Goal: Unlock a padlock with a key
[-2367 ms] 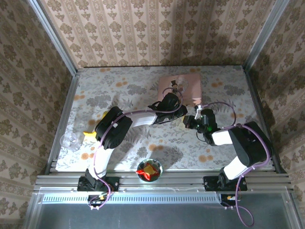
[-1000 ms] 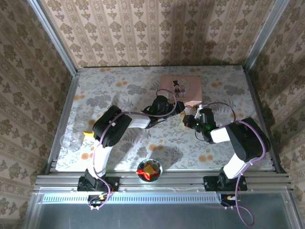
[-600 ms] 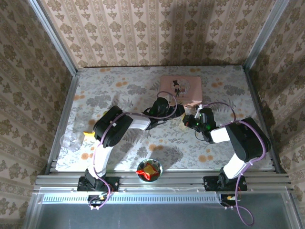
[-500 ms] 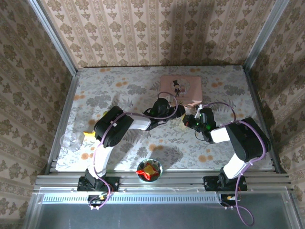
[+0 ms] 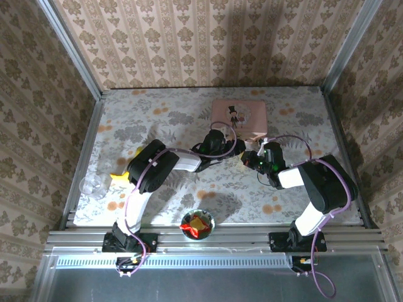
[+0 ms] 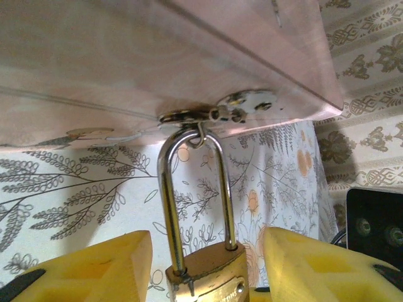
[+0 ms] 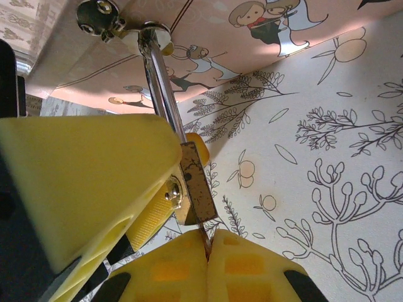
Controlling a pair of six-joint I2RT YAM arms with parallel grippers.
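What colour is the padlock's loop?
The loop is shiny silver, clearest in the left wrist view.

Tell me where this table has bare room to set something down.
Bare cloth lies far left, between the back wall and the left arm, and right of the pink box. Crowded: before the box, where the left claw and the right claw, shut on the key, meet at the padlock.

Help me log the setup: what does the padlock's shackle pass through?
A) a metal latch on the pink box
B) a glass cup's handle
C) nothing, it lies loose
A: the shackle of the padlock is threaded through the metal latch on the pink box.
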